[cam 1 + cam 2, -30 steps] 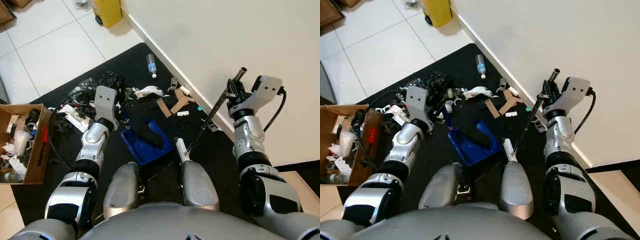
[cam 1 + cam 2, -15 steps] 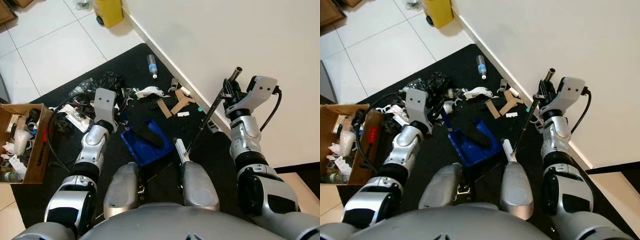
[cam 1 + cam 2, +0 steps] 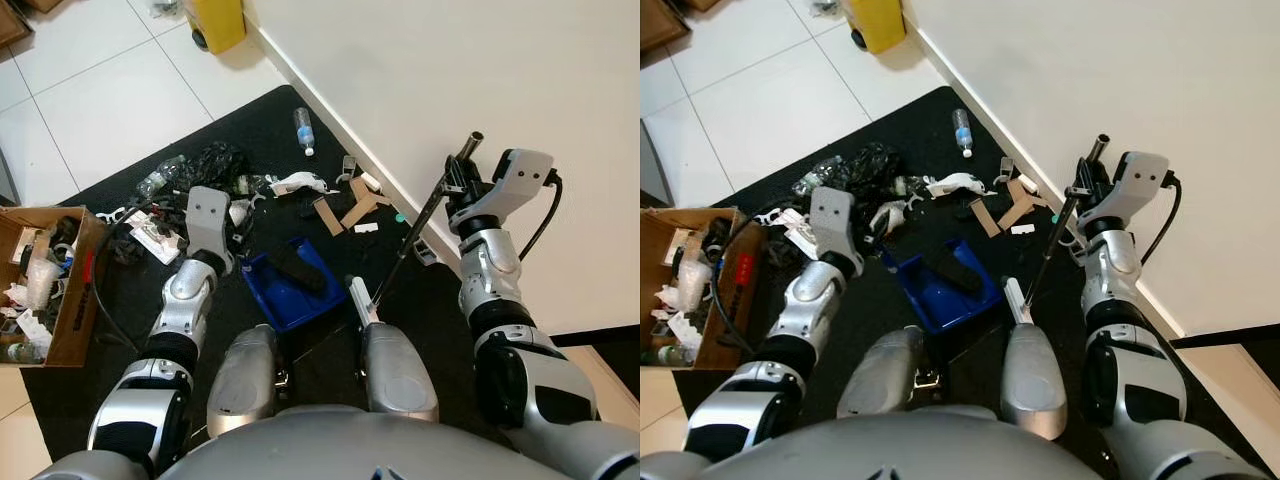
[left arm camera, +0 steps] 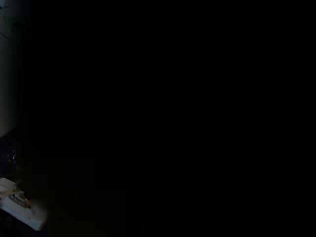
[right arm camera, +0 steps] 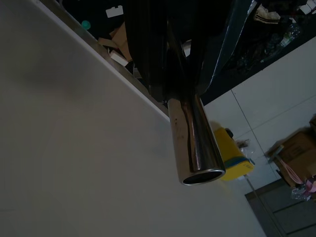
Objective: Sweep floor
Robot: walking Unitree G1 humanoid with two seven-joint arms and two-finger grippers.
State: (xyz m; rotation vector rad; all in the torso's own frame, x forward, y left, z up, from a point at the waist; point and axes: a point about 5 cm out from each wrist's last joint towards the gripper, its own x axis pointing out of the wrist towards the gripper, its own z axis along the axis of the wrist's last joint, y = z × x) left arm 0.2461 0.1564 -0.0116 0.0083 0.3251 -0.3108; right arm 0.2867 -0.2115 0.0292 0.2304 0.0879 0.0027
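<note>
A blue dustpan point(image 3: 272, 292) lies on the black mat point(image 3: 250, 125) in front of my knees, with a black object point(image 3: 297, 268) in it. My left gripper point(image 3: 208, 215) hovers just left of the pan, above the litter; its wrist hides what it holds. By the wall, my right gripper point(image 3: 462, 190) is shut on the broom handle point(image 3: 415, 235), a thin metal tube slanting down to a white piece point(image 3: 360, 297) beside the pan. In the right wrist view the tube's open end point(image 5: 197, 158) juts out past the black fingers point(image 5: 148, 54).
Cardboard scraps point(image 3: 345, 212), a plastic bottle point(image 3: 303, 130), a white item point(image 3: 297, 182) and black bags point(image 3: 215, 160) litter the mat. An open cardboard box point(image 3: 72, 300) full of rubbish stands at the left. A yellow bin point(image 3: 215, 20) is at the back. The white wall point(image 3: 450, 60) runs along my right.
My left wrist has drawn back a little toward me, and the dustpan has stayed in about the same place. The right arm has moved the broom handle slightly left.
</note>
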